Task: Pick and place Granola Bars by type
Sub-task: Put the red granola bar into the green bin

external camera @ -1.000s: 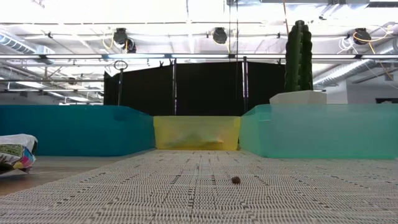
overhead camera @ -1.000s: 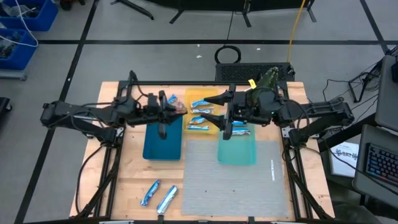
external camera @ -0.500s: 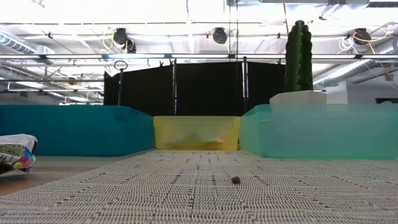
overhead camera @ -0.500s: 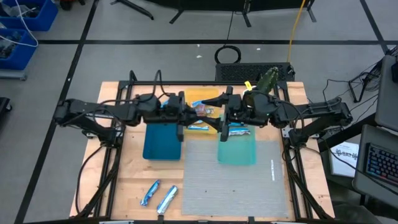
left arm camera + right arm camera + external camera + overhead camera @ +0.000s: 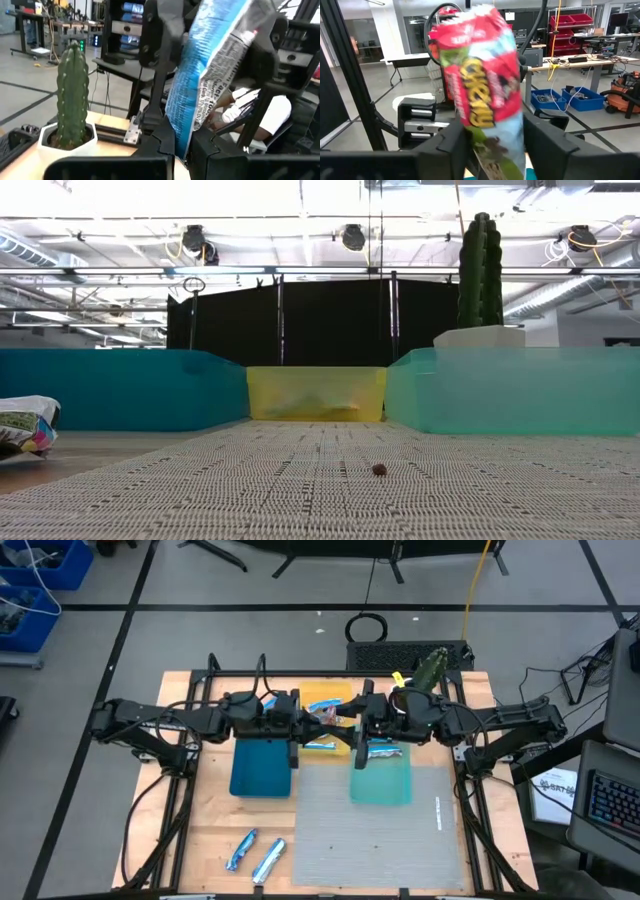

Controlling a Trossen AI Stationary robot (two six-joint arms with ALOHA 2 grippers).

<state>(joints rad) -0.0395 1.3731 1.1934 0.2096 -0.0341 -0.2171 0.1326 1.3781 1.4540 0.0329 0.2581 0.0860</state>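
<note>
While the left gripper (image 5: 181,145) clamps a bar (image 5: 210,65) upright by its end, the same bar (image 5: 480,85) stands between the right gripper's (image 5: 495,145) parted fingers, facing it over the yellow tray (image 5: 322,698). Light, crinkly, probably slippery wrappers: pinch the sealed end.

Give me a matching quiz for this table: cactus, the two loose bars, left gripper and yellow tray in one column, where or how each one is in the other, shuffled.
1. cactus
2. two loose bars
3. left gripper
4. yellow tray

A. between the blue tray and the teal tray
B. on the table, near-left corner
C. shut on a wrapped bar
D. far edge, by the right arm

Pairs: 1-D, 2-B, 3-C, 4-A
</note>
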